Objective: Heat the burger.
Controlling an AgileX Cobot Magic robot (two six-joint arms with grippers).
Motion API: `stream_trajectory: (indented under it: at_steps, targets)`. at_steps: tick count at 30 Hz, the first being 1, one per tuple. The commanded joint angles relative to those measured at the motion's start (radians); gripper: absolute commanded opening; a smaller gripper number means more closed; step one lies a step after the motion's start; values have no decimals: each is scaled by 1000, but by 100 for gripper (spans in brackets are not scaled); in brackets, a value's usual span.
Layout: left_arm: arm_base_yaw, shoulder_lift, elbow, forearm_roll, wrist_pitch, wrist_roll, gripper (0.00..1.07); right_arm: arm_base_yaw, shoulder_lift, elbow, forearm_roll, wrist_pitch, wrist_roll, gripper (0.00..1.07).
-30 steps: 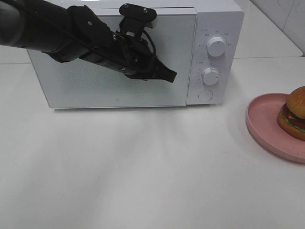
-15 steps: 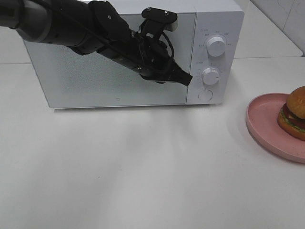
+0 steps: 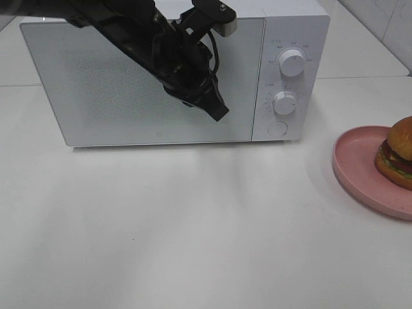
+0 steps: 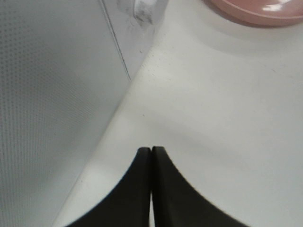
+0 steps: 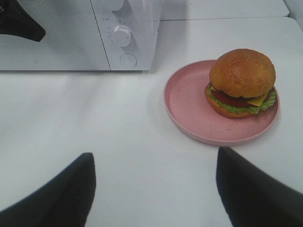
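Note:
The burger [image 5: 242, 80], with a glossy brown bun, cheese, tomato and lettuce, rests on a round pink plate [image 5: 189, 109] at the right edge of the table [image 3: 402, 151]. In the right wrist view my right gripper [image 5: 156, 189] is open, its dark fingers [image 5: 71, 189] spread wide over bare table, short of the plate. My left gripper [image 3: 219, 112] is shut with nothing in it. It points down in front of the right part of the microwave's closed door [image 3: 129, 84]. In the left wrist view its fingertips [image 4: 151, 156] are pressed together.
The white microwave [image 3: 290, 38] stands at the back, with two knobs [image 3: 293, 63] and a round button [image 3: 277, 127] on its right panel. The left arm crosses in front of the door. White tabletop [image 3: 193, 225] stretches in front of it.
The left arm first reached right toward the door's right edge, then rose and swung its shut gripper back left and downward. Burger and plate have not moved.

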Motion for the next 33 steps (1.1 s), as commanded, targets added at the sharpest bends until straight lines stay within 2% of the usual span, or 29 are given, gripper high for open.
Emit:
stream_trajectory:
  at_steps: [1, 2, 3, 4, 5, 6, 7, 8, 9, 10, 11, 17, 22, 24, 25, 26, 27, 28, 29, 30, 31, 32, 33]
  targets:
    - [-1, -69, -7, 79, 152, -134, 0, -5, -22, 3, -2, -13, -11, 67]
    - [-1, -69, -7, 79, 152, -134, 0, -5, -22, 3, -2, -13, -11, 67]
    - [2, -96, -7, 151, 208, -228, 0, -5, -22, 3, -2, -13, -11, 67]
    - [2, -96, -7, 151, 208, -228, 0, -5, -22, 3, -2, -13, -11, 67]
    - [4, -115, -7, 186, 243, -280, 0, -5, -22, 3, -2, -13, -11, 67]
    - [7, -142, -7, 252, 309, -368, 0, -5, -22, 3, -2, -13, -11, 67]
    - [7, -142, -7, 252, 309, -368, 0, -5, -22, 3, -2, -13, -11, 67]
    - [7, -167, -7, 316, 383, -447, 0, -5, -22, 3, -2, -13, -11, 67]
    - [7, -180, -7, 348, 420, -480, 0, -5, -22, 3, -2, -13, -11, 67]
    - [7, -180, -7, 348, 420, -480, 0, -5, -22, 3, -2, -13, -11, 67]
    - [7, -198, -7, 387, 478, -524, 0, -5, -22, 3, -2, -13, -11, 67]
    - [17, -227, 6, 402, 573, -566, 0, -5, -22, 3, -2, -13, -11, 67]
    - [84, -268, 42, 343, 627, -584, 0, -5, -22, 3, -2, -13, -11, 67]
    - [168, -307, 82, 301, 627, -584, 0, -5, -22, 3, -2, -13, -11, 67]
    - [168, -307, 82, 301, 627, -584, 0, -5, -22, 3, -2, -13, -11, 67]
    - [227, -340, 120, 281, 627, -584, 0, -5, -22, 3, -2, -13, -11, 67]
    - [227, -340, 120, 281, 627, -584, 0, -5, -22, 3, -2, -13, -11, 67]
    - [261, -361, 143, 279, 627, -584, 0, -5, -22, 3, -2, -13, -11, 67]
    - [324, -401, 190, 281, 627, -584, 0, -5, -22, 3, -2, -13, -11, 67]
    - [324, -401, 190, 281, 627, -584, 0, -5, -22, 3, -2, -13, -11, 67]
    - [394, -451, 244, 281, 627, -598, 0, -5, -22, 3, -2, -13, -11, 67]
    - [394, -451, 244, 281, 627, -598, 0, -5, -22, 3, -2, -13, -11, 67]
    - [449, -498, 288, 280, 626, -644, 0, -5, -22, 3, -2, -13, -11, 67]
